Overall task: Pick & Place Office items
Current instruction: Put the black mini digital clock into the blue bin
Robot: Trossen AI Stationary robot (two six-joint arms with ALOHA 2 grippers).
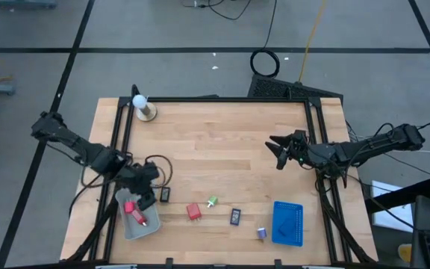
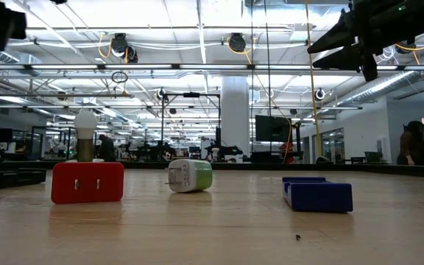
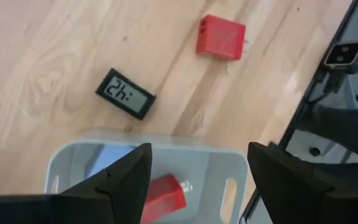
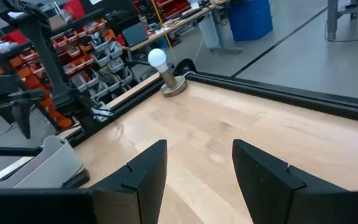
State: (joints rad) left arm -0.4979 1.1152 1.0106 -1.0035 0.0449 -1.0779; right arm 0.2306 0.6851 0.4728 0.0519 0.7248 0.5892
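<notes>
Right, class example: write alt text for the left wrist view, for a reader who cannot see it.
The left claw hangs open above a grey tray that holds a red block. Beyond the tray on the wooden table lie a black rectangle with a display and a second red block.

Two red blocks (image 1: 193, 212), two black rectangles (image 1: 235, 217), two trays (image 1: 287, 223).

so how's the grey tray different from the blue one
The grey tray sits at the table's left under the left end effector and holds a red block; the blue tray lies at the right and looks empty. Both are rectangular and lie near the front edge.
</notes>
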